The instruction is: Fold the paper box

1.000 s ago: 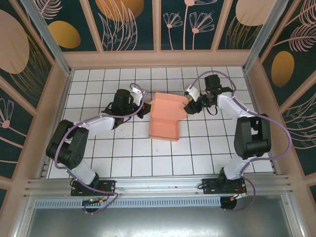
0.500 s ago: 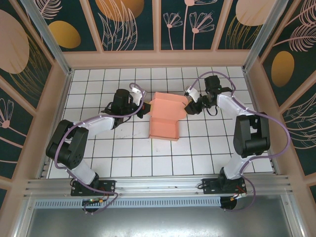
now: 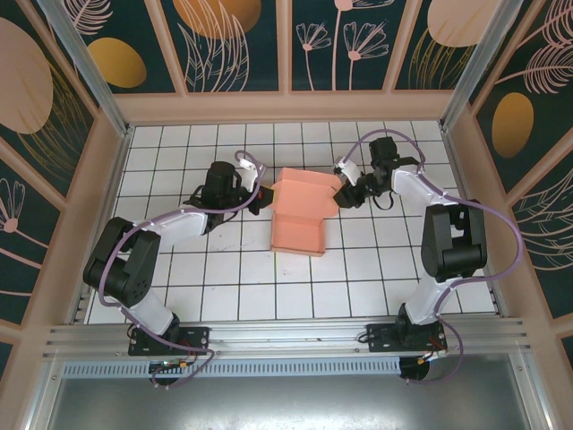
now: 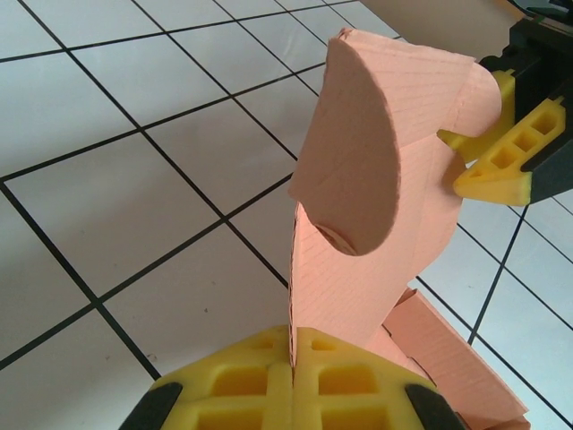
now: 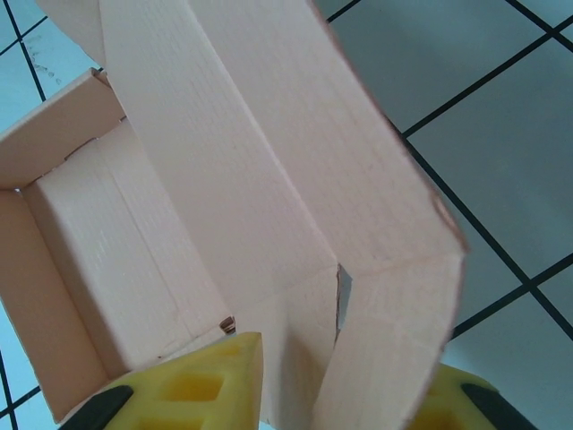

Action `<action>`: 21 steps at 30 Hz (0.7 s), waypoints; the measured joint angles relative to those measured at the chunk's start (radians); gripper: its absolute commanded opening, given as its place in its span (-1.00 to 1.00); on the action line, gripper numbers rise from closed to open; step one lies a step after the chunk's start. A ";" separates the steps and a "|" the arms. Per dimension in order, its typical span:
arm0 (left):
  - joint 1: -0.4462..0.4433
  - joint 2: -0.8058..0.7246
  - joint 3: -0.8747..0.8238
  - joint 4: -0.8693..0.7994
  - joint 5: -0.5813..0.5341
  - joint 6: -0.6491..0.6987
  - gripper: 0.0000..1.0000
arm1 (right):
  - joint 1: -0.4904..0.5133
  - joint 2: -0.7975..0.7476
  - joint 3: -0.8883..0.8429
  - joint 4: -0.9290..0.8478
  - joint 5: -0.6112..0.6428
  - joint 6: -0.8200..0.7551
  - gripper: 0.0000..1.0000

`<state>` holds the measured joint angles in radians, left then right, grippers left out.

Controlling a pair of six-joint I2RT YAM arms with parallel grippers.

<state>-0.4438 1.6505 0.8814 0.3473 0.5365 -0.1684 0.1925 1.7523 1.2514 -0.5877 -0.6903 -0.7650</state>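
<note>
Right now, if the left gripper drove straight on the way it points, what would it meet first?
The paper box flap clamped in the left gripper, rising straight ahead. Behind it, probably the right gripper, though depth is unclear.

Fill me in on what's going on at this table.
Two arms are folding a pink card box on the tiled table. The left pincer is shut on a rounded flap at the box's left side, holding it upright. The right pincer straddles a folded corner on the right side; how firmly it grips is unclear. The tray part lies open, with the lid panel raised and not yet closed.
</note>
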 measured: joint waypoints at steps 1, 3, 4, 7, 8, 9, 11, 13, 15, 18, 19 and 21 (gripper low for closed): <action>0.000 0.000 0.000 0.000 0.003 0.000 -1.00 | 0.000 0.000 0.002 -0.003 0.000 0.001 -0.68; 0.000 0.000 0.000 0.000 0.006 0.000 -1.00 | 0.000 0.000 0.006 -0.010 0.001 -0.001 -0.85; 0.001 0.000 0.000 0.000 0.006 0.000 -1.00 | 0.000 0.000 0.008 -0.015 0.001 0.005 -0.86; 0.001 0.000 0.000 0.000 0.006 0.000 -1.00 | 0.000 0.000 0.008 -0.021 0.000 0.008 -0.85; 0.001 0.000 0.000 0.000 0.006 0.001 -1.00 | 0.000 0.000 0.008 -0.022 0.000 0.009 -0.91; 0.001 0.000 0.000 0.000 0.005 0.002 -1.00 | 0.000 0.000 0.008 -0.022 0.000 0.007 -1.00; 0.001 0.000 0.000 0.000 0.005 0.006 -1.00 | 0.000 0.000 0.008 -0.024 -0.001 0.014 -1.00; 0.001 0.000 0.000 0.000 0.005 0.007 -0.94 | 0.000 0.000 0.008 -0.025 0.000 0.015 -1.00; 0.001 0.000 0.000 0.000 0.002 0.008 -0.75 | 0.001 -0.002 0.008 -0.025 0.002 0.015 -1.00; 0.001 -0.001 0.000 0.000 -0.010 0.000 -0.49 | 0.010 -0.018 0.008 -0.022 0.020 0.016 -1.00; 0.001 -0.003 0.000 -0.001 -0.019 0.002 -0.41 | 0.016 -0.029 0.006 -0.021 0.034 0.016 -1.00; 0.001 -0.014 0.000 -0.008 -0.031 -0.003 -0.34 | 0.026 -0.052 -0.002 -0.017 0.058 0.016 -1.00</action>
<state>-0.4431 1.6367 0.8814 0.3389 0.5056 -0.1719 0.2184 1.7004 1.2491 -0.6048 -0.6327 -0.7486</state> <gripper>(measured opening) 0.296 0.043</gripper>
